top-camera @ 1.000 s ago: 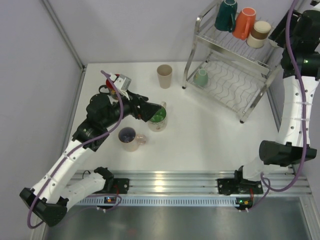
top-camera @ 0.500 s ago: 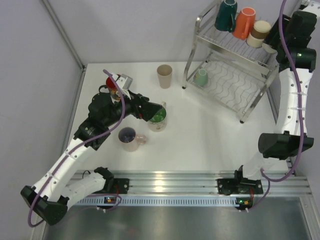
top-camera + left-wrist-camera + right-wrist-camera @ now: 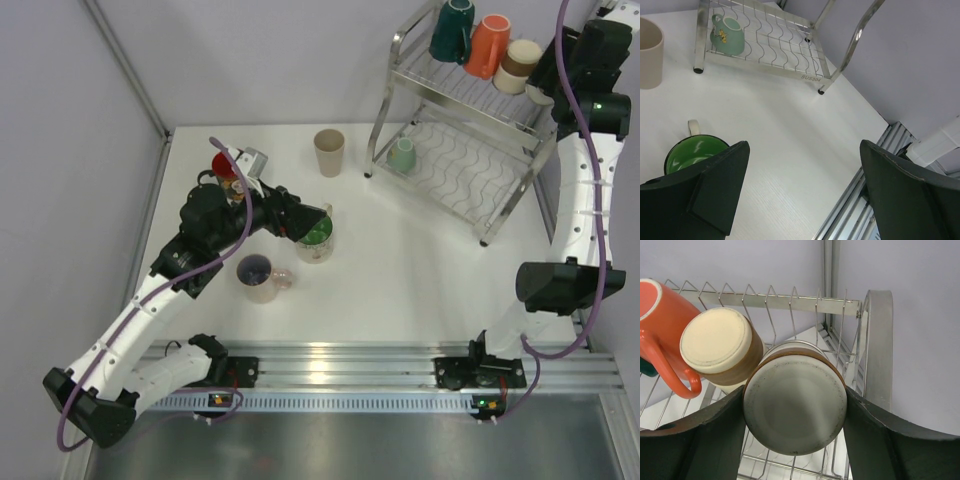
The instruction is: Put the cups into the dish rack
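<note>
The dish rack (image 3: 505,195) stands at the back right. Its top tier holds a dark teal cup (image 3: 452,30), an orange cup (image 3: 488,45) and a beige-and-brown cup (image 3: 520,65). A mint cup (image 3: 402,155) lies on the lower tier. My right gripper (image 3: 795,392) is shut on a white-and-brown cup (image 3: 795,412), held bottom toward the camera over the top tier's right end, next to the beige-and-brown cup (image 3: 720,347). My left gripper (image 3: 804,150) is open and empty. The green-lined cup (image 3: 692,155) sits just beside its left finger (image 3: 715,192).
A beige cup (image 3: 329,152) stands on the table left of the rack. A pinkish cup (image 3: 258,277) sits near the left arm. A red-lined cup (image 3: 225,168) is partly hidden behind that arm. The side wall runs close behind the rack.
My right gripper has moved left with the white-and-brown cup, up to the right end of the rack's top tier. The left arm has barely shifted.
</note>
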Controlling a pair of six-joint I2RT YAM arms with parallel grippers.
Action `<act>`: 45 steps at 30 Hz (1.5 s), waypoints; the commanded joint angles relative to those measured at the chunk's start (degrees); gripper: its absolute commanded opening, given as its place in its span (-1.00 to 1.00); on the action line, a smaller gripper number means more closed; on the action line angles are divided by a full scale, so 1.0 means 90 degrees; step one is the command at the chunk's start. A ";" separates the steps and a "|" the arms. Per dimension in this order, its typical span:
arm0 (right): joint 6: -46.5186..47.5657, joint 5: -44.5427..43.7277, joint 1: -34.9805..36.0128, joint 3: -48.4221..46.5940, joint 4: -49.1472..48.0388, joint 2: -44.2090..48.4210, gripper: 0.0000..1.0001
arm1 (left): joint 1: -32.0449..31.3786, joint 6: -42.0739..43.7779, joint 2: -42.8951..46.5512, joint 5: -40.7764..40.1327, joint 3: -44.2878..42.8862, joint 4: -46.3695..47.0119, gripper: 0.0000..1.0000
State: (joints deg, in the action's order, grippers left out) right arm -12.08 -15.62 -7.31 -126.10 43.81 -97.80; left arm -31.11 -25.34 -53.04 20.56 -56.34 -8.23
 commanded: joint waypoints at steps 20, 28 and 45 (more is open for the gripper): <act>0.0043 -0.0072 -0.0096 -0.0285 -0.0239 0.0261 0.56 | 0.0000 -0.0085 -0.0035 0.0187 -0.0069 0.0241 0.95; -0.0181 0.0280 -0.0096 -0.0520 0.0005 0.0767 0.54 | 0.0010 -0.0114 0.0180 -0.0554 -0.0205 0.0250 0.96; -0.0669 0.1677 0.3347 0.3222 -0.1214 0.3100 0.42 | 0.0010 0.0893 0.0083 -0.2136 -0.0917 -0.1477 0.77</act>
State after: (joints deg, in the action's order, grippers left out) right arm -16.10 -3.73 16.71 -107.87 38.26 -71.70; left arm -31.11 -18.02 -52.86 5.65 -63.16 -19.35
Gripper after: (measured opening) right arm 0.715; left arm 0.891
